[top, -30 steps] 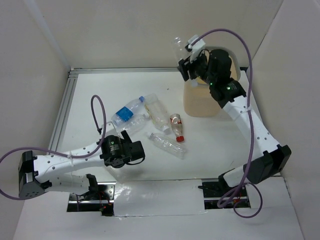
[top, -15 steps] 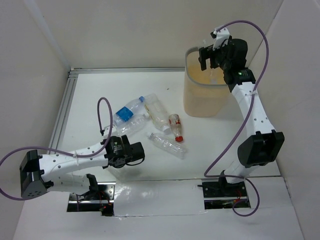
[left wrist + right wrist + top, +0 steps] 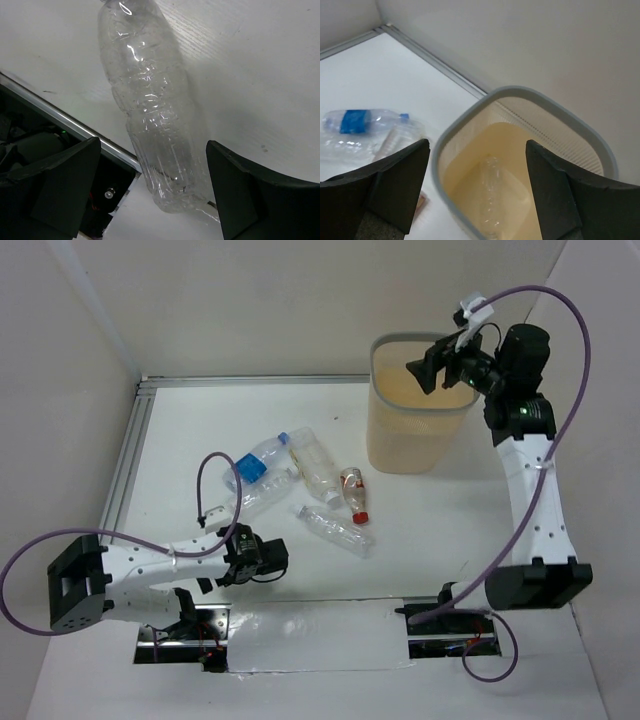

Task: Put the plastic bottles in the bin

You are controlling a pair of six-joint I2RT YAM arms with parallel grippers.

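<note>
Inside the bin (image 3: 400,445) one bottle (image 3: 491,197) lies; at least four bottles (image 3: 315,462) wait on your desk (image 3: 200,420). Your right claw (image 3: 437,370) hangs apart, empty, above the bin; your left claw (image 3: 152,150), apart, hovers over a clear bottle (image 3: 150,100).

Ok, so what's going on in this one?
Two robot arms are clearing plastic bottles into a bin. The right gripper hangs open and empty over the tall beige perforated bin with a grey rim, where one clear bottle lies on the bottom. The left gripper is open, low over the white table, facing a clear unlabelled plastic bottle without gripping it. Others, including a blue-labelled bottle and a red-capped one, lie on the table.
</note>
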